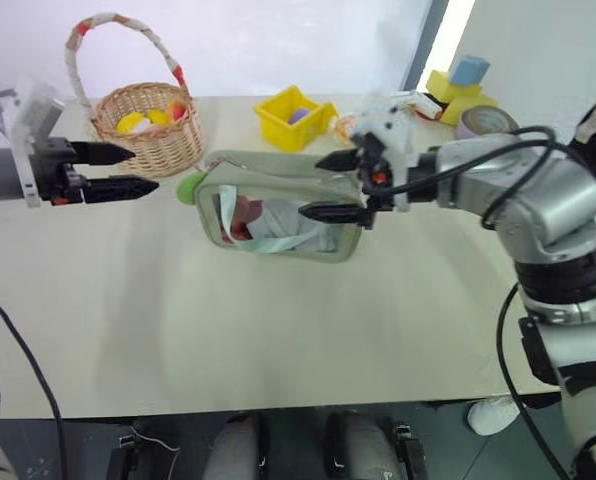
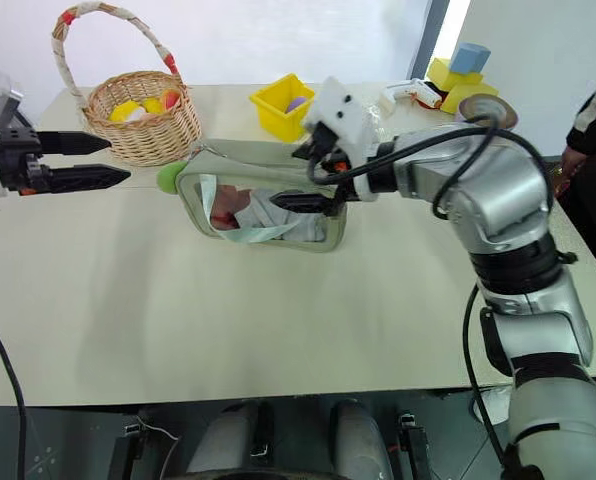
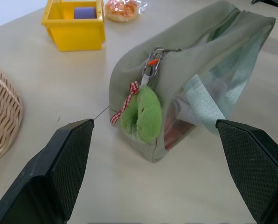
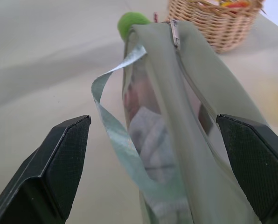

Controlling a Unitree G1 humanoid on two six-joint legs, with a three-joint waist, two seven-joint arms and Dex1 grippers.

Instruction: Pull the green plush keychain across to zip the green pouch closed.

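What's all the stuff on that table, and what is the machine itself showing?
green pouch: one, pale sage green with a clear window, middle of the table.
green plush keychain: one, bright green with a red checked bow, hanging at the pouch's end nearest the basket.
wicker basket: one, tan, far left, holding yellow and red items.
yellow bin: one, yellow, behind the pouch, a purple item inside.
wrapped item: one, orange, beside the bin.
blocks: a few, yellow and blue, far right.
tape roll: one, greyish, far right.
table: one, cream.
left gripper: one, black, jaws open, left of the pouch.
right gripper: one, black, jaws open, over the pouch's right end.
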